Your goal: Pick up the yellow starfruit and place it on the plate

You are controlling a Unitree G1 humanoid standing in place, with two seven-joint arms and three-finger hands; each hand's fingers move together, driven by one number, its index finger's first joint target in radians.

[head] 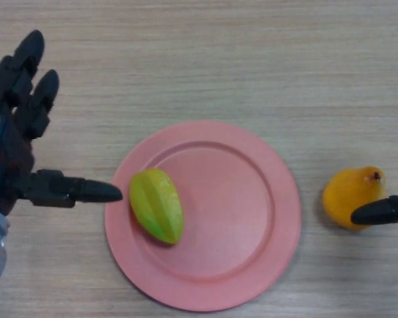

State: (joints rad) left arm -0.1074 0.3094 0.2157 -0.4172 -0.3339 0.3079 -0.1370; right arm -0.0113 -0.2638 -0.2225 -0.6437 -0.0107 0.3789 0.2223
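Yellow-green starfruit (156,205), pink plate (252,199)

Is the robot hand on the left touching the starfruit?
Apart. In the head view, the left robot hand is open, and a strip of pink plate shows between its thumb tip and the starfruit.

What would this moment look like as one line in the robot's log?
starfruit: on plate | left hand: open, beside plate | right hand: by orange fruit

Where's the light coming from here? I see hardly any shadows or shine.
Head view: light looks soft and from overhead; the starfruit casts only a thin dark shadow at its lower edge on the plate, the orange fruit a faint one on the table; no glare on either, nor on the left hand.
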